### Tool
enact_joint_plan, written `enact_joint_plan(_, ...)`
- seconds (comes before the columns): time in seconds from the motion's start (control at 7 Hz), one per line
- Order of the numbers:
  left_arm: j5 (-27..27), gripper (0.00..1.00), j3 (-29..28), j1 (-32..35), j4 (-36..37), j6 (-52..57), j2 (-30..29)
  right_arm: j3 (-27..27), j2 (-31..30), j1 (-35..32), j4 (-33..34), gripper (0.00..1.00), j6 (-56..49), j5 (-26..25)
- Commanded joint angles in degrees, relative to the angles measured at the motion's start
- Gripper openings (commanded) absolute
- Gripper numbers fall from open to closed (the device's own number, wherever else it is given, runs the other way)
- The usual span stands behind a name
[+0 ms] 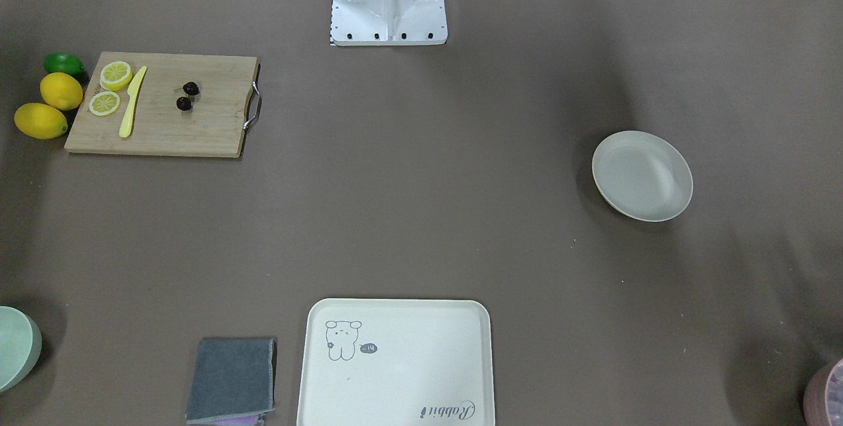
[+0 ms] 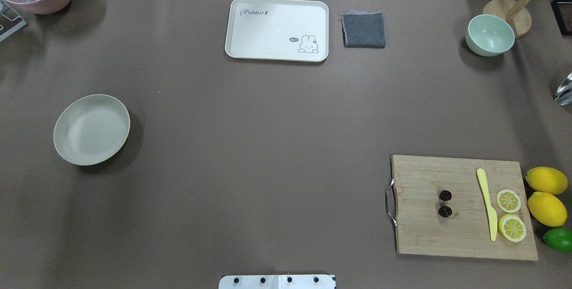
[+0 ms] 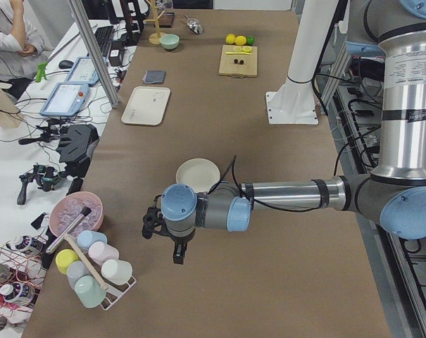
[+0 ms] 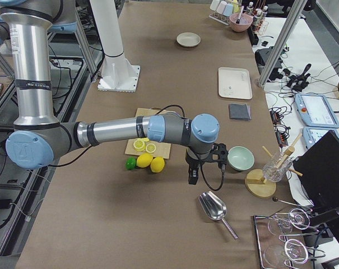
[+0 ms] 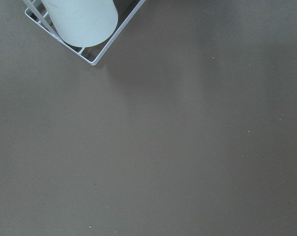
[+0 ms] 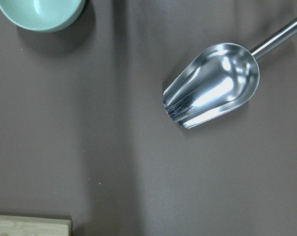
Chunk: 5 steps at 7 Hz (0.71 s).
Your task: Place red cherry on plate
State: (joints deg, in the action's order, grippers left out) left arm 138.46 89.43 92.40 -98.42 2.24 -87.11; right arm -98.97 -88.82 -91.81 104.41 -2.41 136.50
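Observation:
The red cherry (image 1: 188, 96) is a pair of dark cherries lying on a wooden cutting board (image 1: 211, 123), also seen in the overhead view (image 2: 445, 203). The off-white plate (image 2: 91, 129) sits empty across the table on the robot's left side (image 1: 642, 176). My left gripper (image 3: 176, 250) hangs over bare table beyond the plate, near a cup rack. My right gripper (image 4: 193, 176) hangs beyond the board, between the lemons and a green bowl. Both grippers show only in the side views, so I cannot tell whether they are open or shut.
A yellow knife (image 2: 487, 202), two lemon slices (image 2: 509, 213), two lemons (image 2: 546, 195) and a lime (image 2: 558, 239) are on or beside the board. A cream tray (image 2: 277, 27), grey cloth (image 2: 363, 29), green bowl (image 2: 489, 34), metal scoop (image 6: 212, 86) and cup rack (image 5: 84, 29) line the far edge and ends.

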Motion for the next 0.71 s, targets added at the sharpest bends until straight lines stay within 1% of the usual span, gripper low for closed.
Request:
enact_joint_plan(0.0,0.1,0.98,0.1,0.0,0.2,0.0,-0.2,-0.2,-0.5,0.1,0.1,1.00,0.0,0.1)
enact_joint_plan(0.29,0.2,0.98,0.1,0.0,-0.2,0.0,0.0,-0.3,-0.8,0.1,0.0,1.00,0.0,0.2)
enact_joint_plan(0.43,1.2,0.98,0.5,0.0,-0.1,0.0,0.1,-0.3,-0.8,0.1,0.0,1.00,0.0,0.2)
enact_joint_plan(0.57,7.2,0.98,0.7,0.0,-0.1,-0.3,0.1,-0.3,-0.8,0.1,0.0,1.00,0.0,0.2)
